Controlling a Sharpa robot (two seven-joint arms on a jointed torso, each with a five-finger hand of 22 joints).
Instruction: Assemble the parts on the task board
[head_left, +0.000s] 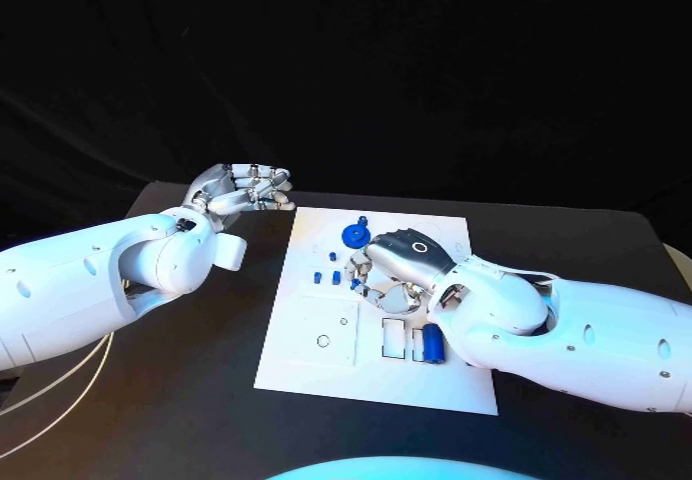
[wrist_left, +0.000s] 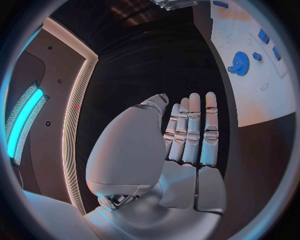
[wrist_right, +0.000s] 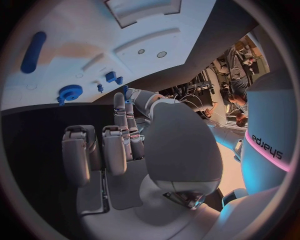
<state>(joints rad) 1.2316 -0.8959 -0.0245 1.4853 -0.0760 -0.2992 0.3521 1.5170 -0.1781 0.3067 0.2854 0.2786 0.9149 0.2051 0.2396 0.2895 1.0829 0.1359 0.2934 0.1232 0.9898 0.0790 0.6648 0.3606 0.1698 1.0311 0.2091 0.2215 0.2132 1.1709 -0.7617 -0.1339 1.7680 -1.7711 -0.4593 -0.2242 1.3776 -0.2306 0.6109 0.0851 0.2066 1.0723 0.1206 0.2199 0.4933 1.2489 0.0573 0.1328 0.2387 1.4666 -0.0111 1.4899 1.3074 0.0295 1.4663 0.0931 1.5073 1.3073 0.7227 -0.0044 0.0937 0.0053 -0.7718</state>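
My right hand (head_left: 392, 268) hovers over the middle of the task board (head_left: 325, 340), fingers closed, pinching a small blue part. The blue gear (head_left: 355, 235) sits just beyond it on the far part; a blue cylinder (head_left: 431, 343) lies near. My left hand (head_left: 242, 188) waits off the board's far-left corner, fingers partly curled, empty. Step, as I judge it: picking a small part. Next: lift and carry it.
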